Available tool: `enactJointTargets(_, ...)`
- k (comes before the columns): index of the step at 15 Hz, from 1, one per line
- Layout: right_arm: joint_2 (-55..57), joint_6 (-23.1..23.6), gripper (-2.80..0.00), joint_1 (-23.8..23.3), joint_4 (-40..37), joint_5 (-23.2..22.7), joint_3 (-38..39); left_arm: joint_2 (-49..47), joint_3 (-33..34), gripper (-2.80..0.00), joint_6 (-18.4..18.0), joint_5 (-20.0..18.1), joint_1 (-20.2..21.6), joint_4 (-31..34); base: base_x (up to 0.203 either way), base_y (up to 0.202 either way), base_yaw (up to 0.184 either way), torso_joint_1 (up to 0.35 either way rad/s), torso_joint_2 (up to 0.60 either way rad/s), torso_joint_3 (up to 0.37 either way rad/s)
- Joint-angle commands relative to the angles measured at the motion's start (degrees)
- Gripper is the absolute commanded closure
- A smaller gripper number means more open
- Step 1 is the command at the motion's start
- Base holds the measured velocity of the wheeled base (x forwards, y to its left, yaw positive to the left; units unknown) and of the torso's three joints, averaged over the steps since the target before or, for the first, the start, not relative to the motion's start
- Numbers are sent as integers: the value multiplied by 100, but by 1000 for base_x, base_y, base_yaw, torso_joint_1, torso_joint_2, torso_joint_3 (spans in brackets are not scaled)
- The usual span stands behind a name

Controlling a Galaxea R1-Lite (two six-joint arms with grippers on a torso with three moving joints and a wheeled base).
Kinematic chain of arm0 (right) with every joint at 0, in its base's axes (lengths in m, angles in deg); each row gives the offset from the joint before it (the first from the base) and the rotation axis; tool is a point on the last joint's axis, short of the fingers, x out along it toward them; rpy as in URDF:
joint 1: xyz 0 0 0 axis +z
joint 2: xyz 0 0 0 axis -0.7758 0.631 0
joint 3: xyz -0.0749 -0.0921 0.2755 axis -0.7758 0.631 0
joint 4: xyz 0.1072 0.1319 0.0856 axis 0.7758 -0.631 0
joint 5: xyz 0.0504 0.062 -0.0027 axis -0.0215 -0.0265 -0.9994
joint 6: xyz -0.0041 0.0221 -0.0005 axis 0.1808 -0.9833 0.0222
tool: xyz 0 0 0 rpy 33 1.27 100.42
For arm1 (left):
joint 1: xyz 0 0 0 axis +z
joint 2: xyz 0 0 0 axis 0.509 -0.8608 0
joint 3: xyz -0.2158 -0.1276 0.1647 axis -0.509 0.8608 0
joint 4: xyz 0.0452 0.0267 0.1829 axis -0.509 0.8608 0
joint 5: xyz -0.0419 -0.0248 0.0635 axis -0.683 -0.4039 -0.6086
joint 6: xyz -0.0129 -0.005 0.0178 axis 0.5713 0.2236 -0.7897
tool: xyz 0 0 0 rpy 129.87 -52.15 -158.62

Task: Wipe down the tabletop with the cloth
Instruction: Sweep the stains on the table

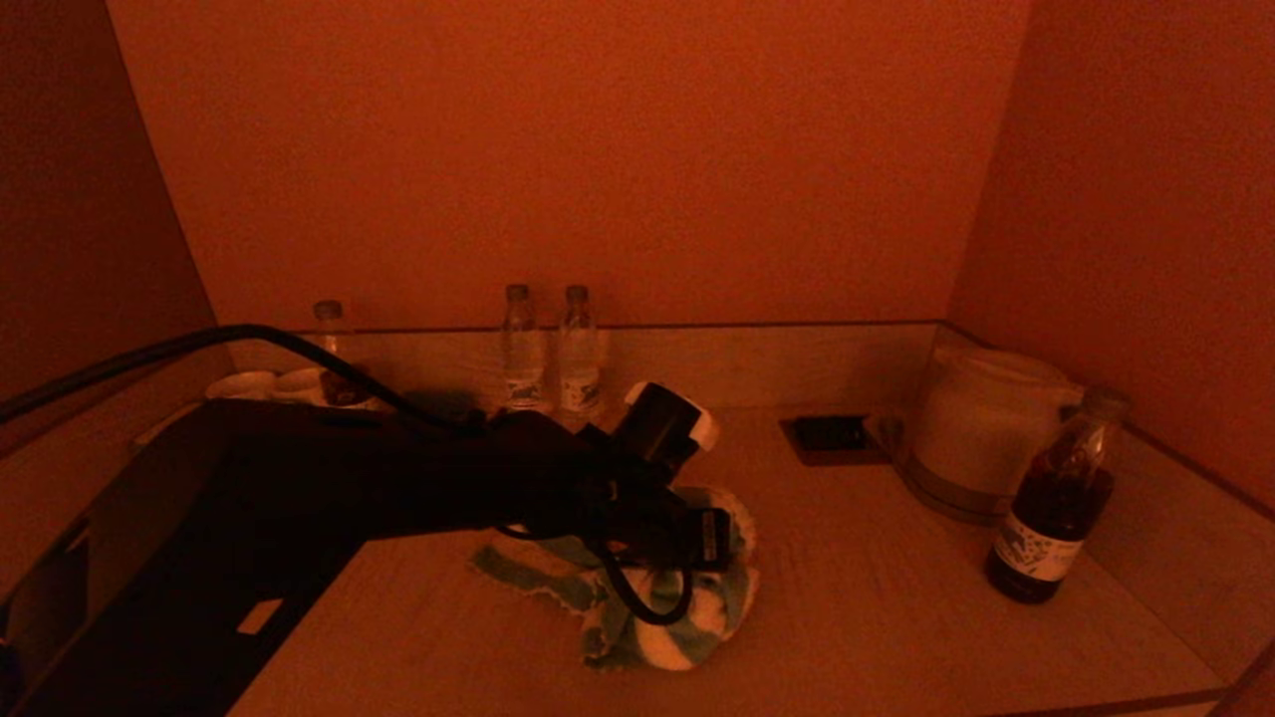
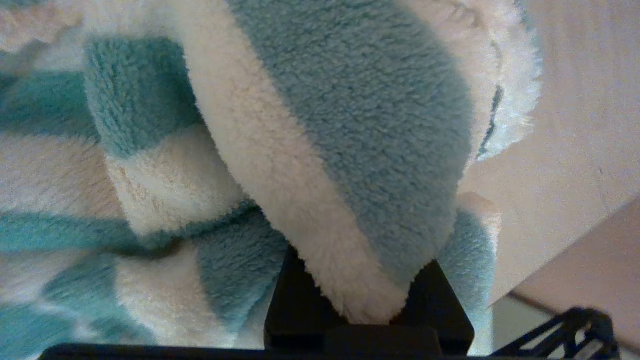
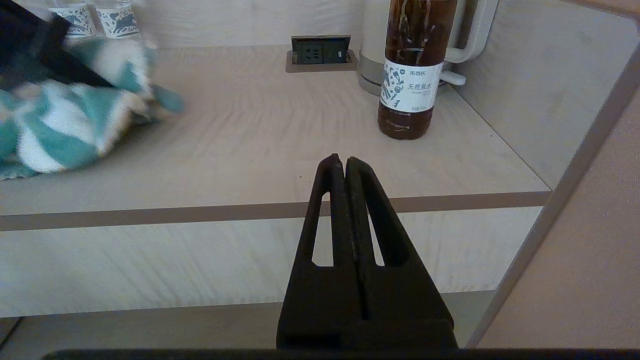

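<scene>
Centrally, the left tool [image 1: 697, 543] pinches the fluffy teal-and-white striped cloth [image 1: 637, 593], bunched on the pale wood-grain tabletop [image 1: 877, 597]; press flat, sweeping short of the dark brown labelled bottle [image 1: 1051, 503]. Right tool [image 3: 345, 167]: pressed together, parked off the front edge

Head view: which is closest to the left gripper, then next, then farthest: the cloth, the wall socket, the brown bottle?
1. cloth: right under the left gripper, mid-table.
2. wall socket: farther back, to the right.
3. brown bottle: far right, beside the kettle.
</scene>
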Motion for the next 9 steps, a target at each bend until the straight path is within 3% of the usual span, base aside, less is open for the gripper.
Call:
enactJointTargets(1, 7, 1, 0, 0, -1, 0, 1, -254, -180, 0, -77, -136, -29, -87, 0, 0, 0, 0, 0, 0)
enactJointTargets(3, 7, 1, 0, 0, -1, 0, 1, -313, -180, 0, -460, -399, -29, -546, 0, 0, 0, 0, 0, 0)
enactJointTargets(9, 7, 1, 0, 0, -1, 0, 1, -714, -191, 0, -1254, -324, 100, -1628, 0, 0, 0, 0, 0, 0)
